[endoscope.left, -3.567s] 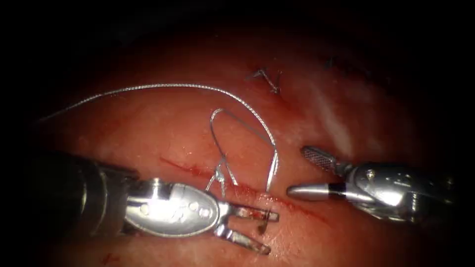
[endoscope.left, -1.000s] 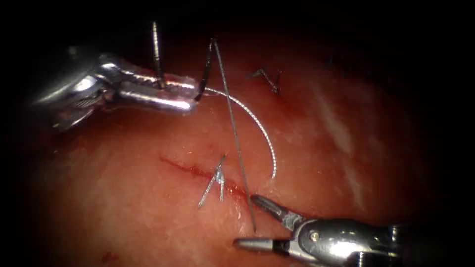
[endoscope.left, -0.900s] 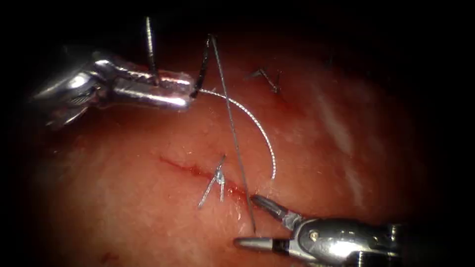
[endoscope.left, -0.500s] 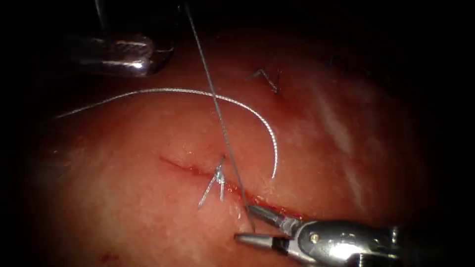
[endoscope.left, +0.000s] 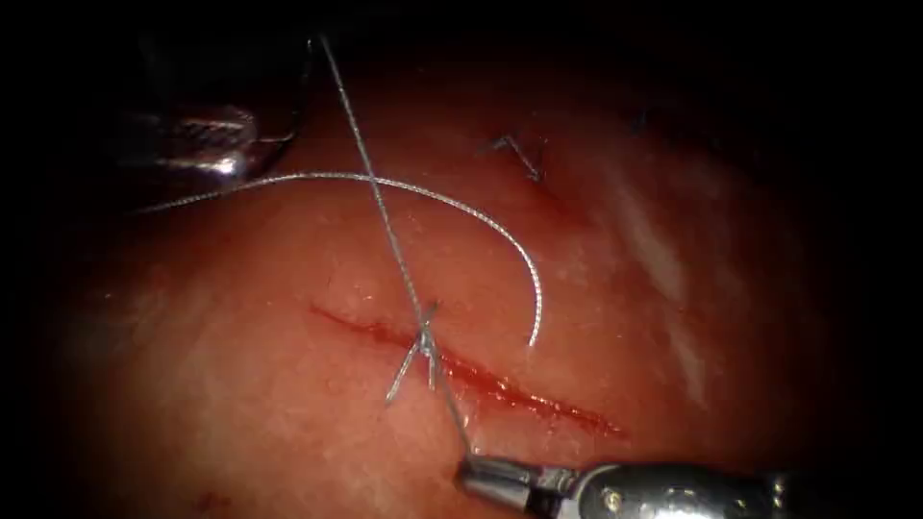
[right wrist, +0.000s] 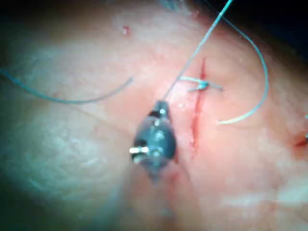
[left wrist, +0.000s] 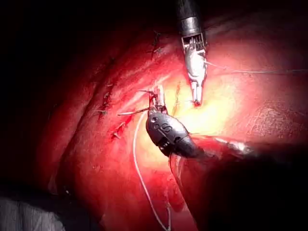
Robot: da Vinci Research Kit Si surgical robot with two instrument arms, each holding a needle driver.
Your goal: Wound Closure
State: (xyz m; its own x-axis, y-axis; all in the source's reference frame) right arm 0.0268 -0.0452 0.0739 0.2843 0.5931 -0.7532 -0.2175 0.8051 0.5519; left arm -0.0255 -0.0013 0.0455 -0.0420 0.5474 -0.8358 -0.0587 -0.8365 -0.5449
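The cut (endoscope.left: pixel 461 370) runs slantwise across the tissue (endoscope.left: pixel 288 423), with a tied knot (endoscope.left: pixel 424 338) on it. My right tool (endoscope.left: pixel 473 471) is below the cut, jaws shut on the thread (endoscope.left: pixel 385 221). That strand rises taut over the knot toward the upper left. My left tool (endoscope.left: pixel 252 152) is there, left of the cut, shut on the dark curved needle (endoscope.left: pixel 296 101) near the end away from the thread. The needle is clear of the tissue. In the right wrist view the right tool (right wrist: pixel 160 107) grips the thread (right wrist: pixel 202 41) beside the knot (right wrist: pixel 203 85).
A loose braided strand (endoscope.left: pixel 442 197) arcs from the far left across the tissue and ends free right of the knot (endoscope.left: pixel 532 338). Short cut ends stick out of the knot. An older stitch (endoscope.left: pixel 521 154) sits further up the tissue. Red fluid lines the cut.
The right jaws have closed on the thread below the cut. The left tool has moved up and left with the needle, and the strand now runs taut over the knot.
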